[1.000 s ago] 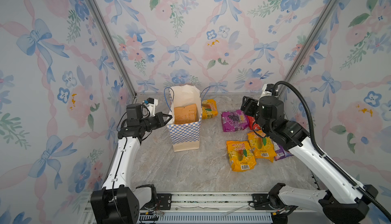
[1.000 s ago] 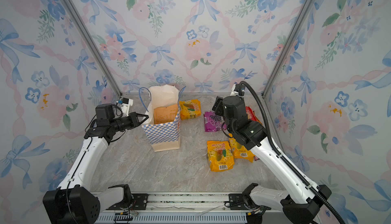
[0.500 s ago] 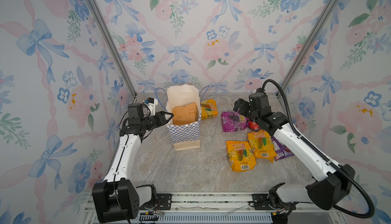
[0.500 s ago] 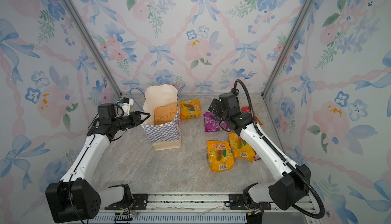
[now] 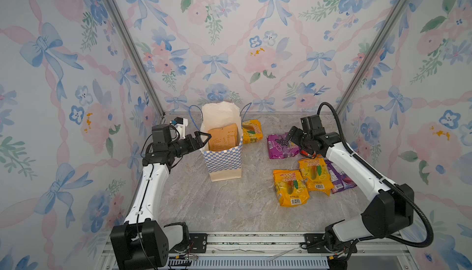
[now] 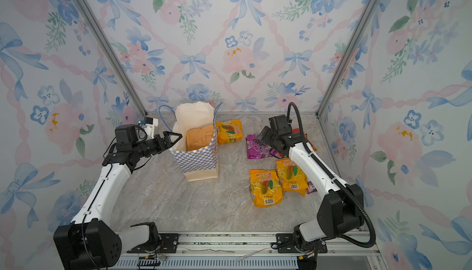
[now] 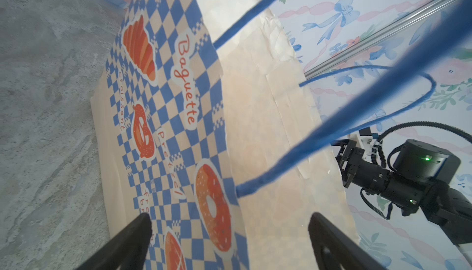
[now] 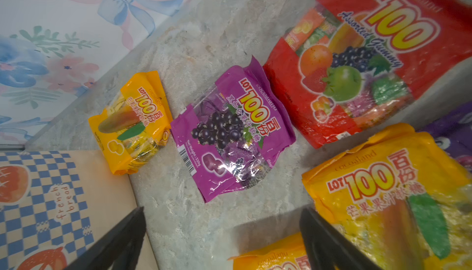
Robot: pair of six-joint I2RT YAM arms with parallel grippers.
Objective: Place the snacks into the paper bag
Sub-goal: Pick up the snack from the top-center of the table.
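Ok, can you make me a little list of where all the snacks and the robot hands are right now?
Bag: upright, open on top
Inside it: one orange-tan pack
On the table: three yellow packs, purple grape pack, red pack, dark purple packet
Left gripper: open, at the bag's rim
Right gripper: open, empty, near the purple grape pack
Left to pack: six
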